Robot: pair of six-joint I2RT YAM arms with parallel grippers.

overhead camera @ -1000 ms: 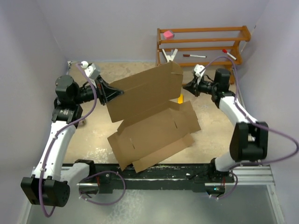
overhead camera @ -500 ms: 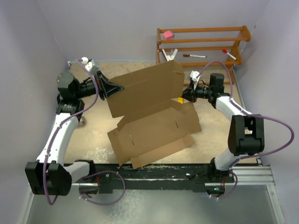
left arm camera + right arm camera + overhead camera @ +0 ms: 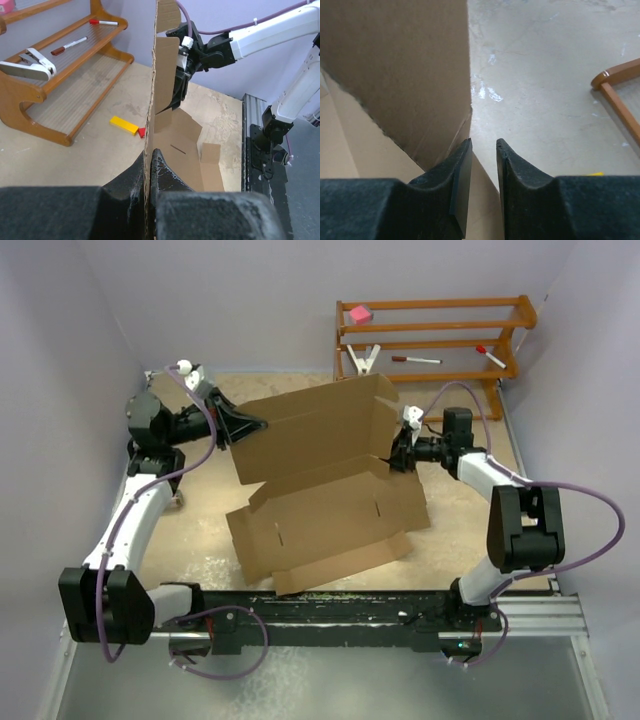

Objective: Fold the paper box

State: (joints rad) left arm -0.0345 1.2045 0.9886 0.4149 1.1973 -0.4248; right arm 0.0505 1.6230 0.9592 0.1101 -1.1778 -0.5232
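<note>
We see left claw (image 3: 149, 156) clenched on raised panel edge of paper box (image 3: 320, 490). Right claw (image 3: 483, 145) narrowly parted, empty, beside panel corner, above desk (image 3: 460, 515).

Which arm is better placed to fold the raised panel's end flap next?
Right, probably. The right gripper sits at that flap, jaws parted and empty; the left gripper is clamped on the paper box, holding the panel up.

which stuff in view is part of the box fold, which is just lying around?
Job: paper box; left gripper, shut on its raised panel; right gripper, open beside that panel.
Lying about: wooden rack, pink block, white clamp, red marker, yellow block.
</note>
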